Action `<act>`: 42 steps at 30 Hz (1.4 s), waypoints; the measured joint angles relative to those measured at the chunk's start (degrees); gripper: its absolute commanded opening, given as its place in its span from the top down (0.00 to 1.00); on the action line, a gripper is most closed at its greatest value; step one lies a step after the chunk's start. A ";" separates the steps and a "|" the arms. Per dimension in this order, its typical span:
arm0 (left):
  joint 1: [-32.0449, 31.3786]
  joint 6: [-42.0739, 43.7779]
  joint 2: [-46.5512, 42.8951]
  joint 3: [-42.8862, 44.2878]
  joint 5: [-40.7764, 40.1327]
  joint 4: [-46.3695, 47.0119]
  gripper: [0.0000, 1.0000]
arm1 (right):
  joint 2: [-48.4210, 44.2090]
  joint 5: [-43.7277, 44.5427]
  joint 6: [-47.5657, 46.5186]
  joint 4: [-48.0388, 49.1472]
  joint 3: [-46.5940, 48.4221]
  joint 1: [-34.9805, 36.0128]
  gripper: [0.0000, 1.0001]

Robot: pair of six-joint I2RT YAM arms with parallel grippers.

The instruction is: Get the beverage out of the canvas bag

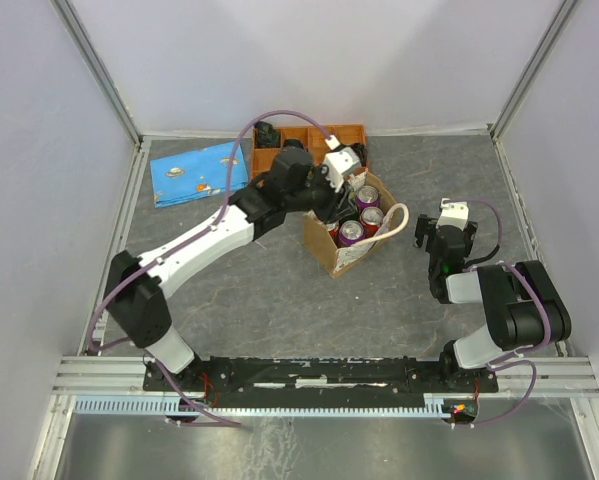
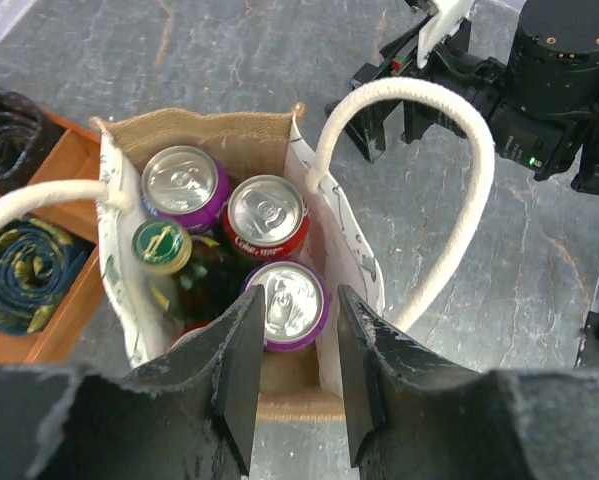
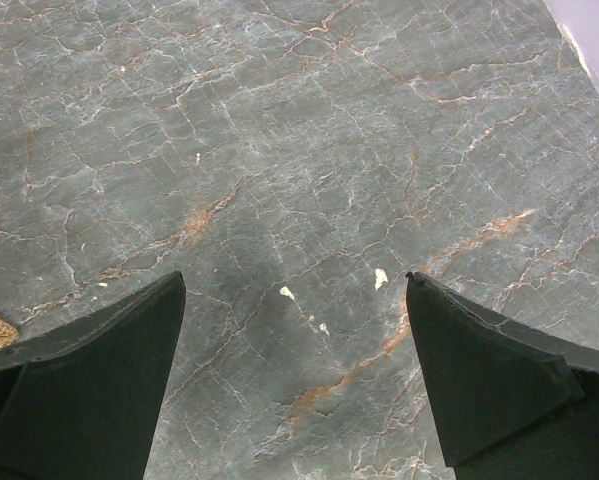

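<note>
**Status: Beverages in Bag, Left Tool Above Them**

The grey veined worktop carries all items. At its far edge you see the orange compartment tray, with rolled dark fabric pieces in the compartments visible from the left wrist. The blue patterned cloth lies flat to the left of the tray.

The canvas bag stands upright and open near the middle of the worktop, just beside the tray on its near side. One cream rope handle arches up on the side towards the right arm. The other rope handle droops over the tray.

Five beverages stand upright inside the bag: a far purple can, two red cans, a near purple can and a green-capped bottle.

The left tool hangs over the bag mouth. Its jaws stand apart with a narrow gap, clear of the near purple can.

The right tool is spread wide over bare worktop, to the right of the bag and apart from it, holding nothing.
</note>
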 measured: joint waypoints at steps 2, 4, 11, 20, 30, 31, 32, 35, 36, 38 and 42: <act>-0.94 0.07 3.19 3.41 -0.55 -1.68 0.55 | 0.00 -0.02 0.00 0.00 0.00 0.00 0.01; -1.88 0.15 6.84 7.43 -1.88 -3.98 0.53 | 0.00 -0.02 0.00 0.00 0.00 0.00 0.01; -4.26 2.21 14.19 13.99 -7.63 -10.10 0.45 | 0.00 -0.02 0.00 0.00 0.00 0.00 0.01; -4.92 2.12 17.29 14.78 -14.97 -13.73 0.34 | 0.00 -0.02 0.00 0.00 0.00 0.00 0.01; -4.98 1.22 18.78 14.78 -18.97 -15.56 0.01 | 0.00 -0.02 0.00 0.02 0.00 0.00 0.01; -5.03 1.16 18.91 14.78 -19.17 -15.56 0.01 | 0.00 -0.02 0.00 0.00 -0.02 0.00 0.01; -5.07 1.14 19.06 14.78 -19.30 -15.56 0.01 | 0.00 -0.02 0.00 0.00 -0.02 0.00 0.01; -5.33 0.79 20.00 14.78 -19.96 -15.56 0.01 | 0.00 -0.02 0.00 0.00 -0.02 0.00 0.01; -5.44 0.59 20.39 14.78 -20.11 -15.61 0.01 | 0.00 -0.02 0.00 0.00 0.00 0.00 0.01; -5.57 -0.02 20.87 15.02 -20.13 -15.52 0.00 | 0.00 -0.02 0.00 0.02 0.00 0.00 0.01; -5.84 -0.22 21.00 15.21 -21.03 -15.58 0.01 | 0.00 -0.02 0.00 0.00 -0.02 0.00 0.01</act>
